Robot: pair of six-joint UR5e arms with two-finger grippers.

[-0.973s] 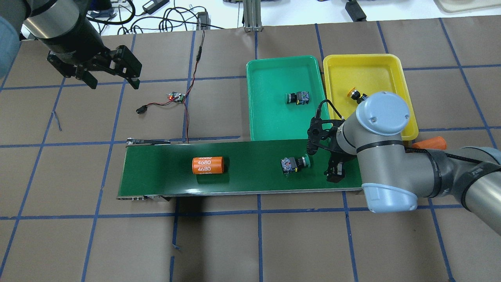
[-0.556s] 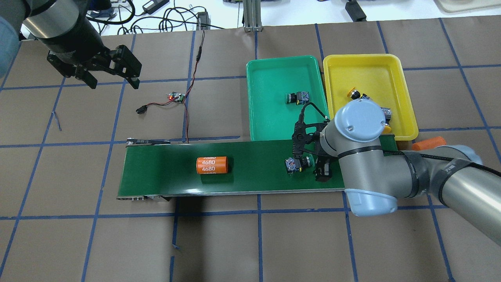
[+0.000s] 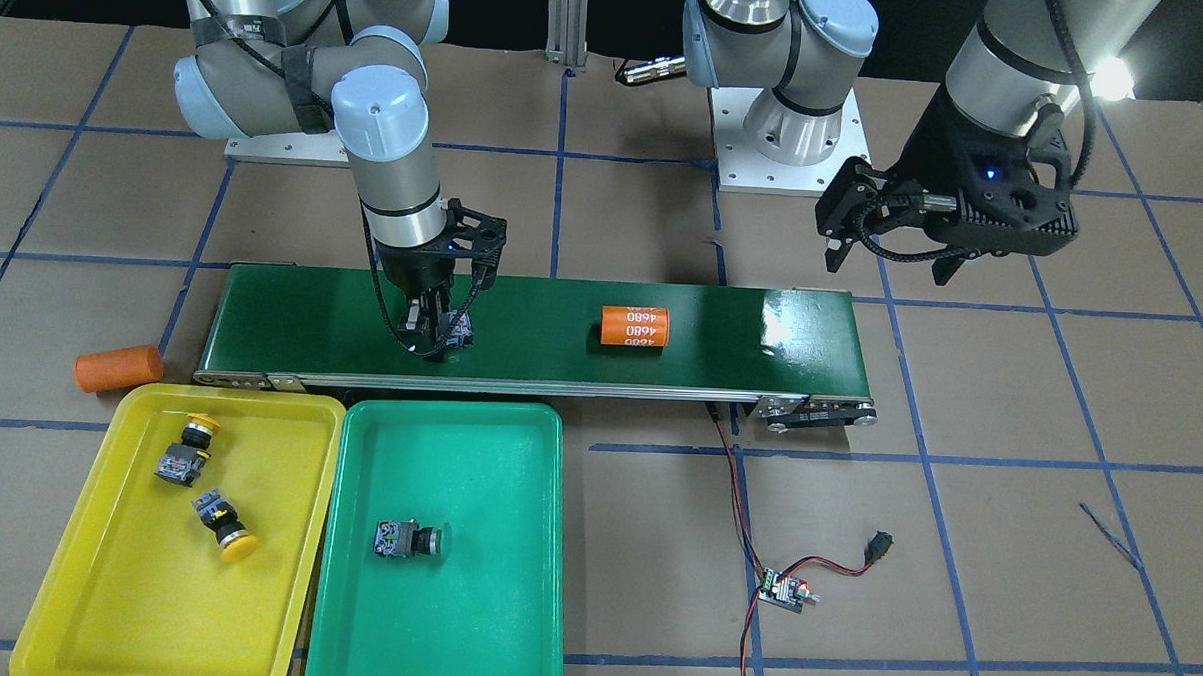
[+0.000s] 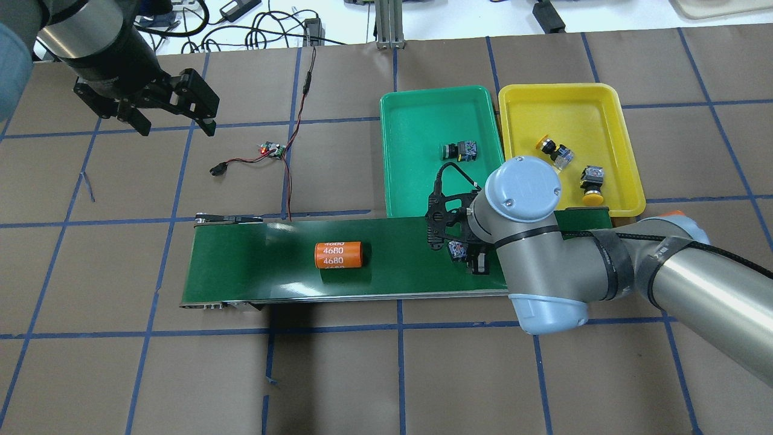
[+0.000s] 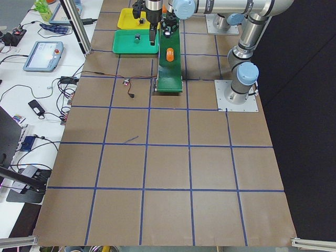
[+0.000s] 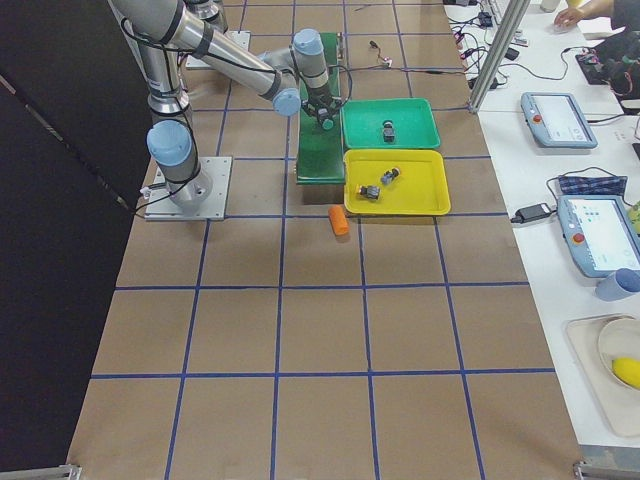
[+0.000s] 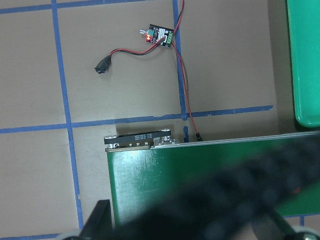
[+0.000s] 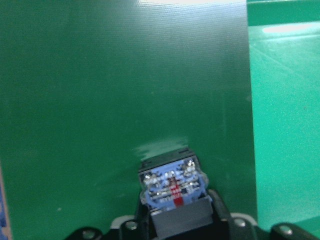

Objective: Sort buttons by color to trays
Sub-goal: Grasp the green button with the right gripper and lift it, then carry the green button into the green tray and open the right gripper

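Note:
My right gripper (image 4: 470, 257) is down on the dark-green conveyor belt (image 4: 253, 266), its open jaws straddling a button (image 4: 457, 248). That button's blue terminal end shows in the right wrist view (image 8: 172, 182); its cap is hidden. The green tray (image 4: 416, 187) holds one green-capped button (image 4: 459, 151). The yellow tray (image 4: 567, 109) holds two yellow-capped buttons (image 4: 552, 148) (image 4: 592, 181). My left gripper (image 4: 175, 115) hangs open and empty above the table at the far left, away from the belt.
An orange cylinder (image 4: 338, 255) marked 4680 lies mid-belt. Another orange cylinder (image 3: 118, 368) lies on the table beside the yellow tray. A small circuit board (image 4: 272, 149) with red and black wires lies left of the green tray.
My right gripper has moved left along the belt and come over the button. The orange cylinder and the button have drifted right on the belt. The left arm has barely moved.

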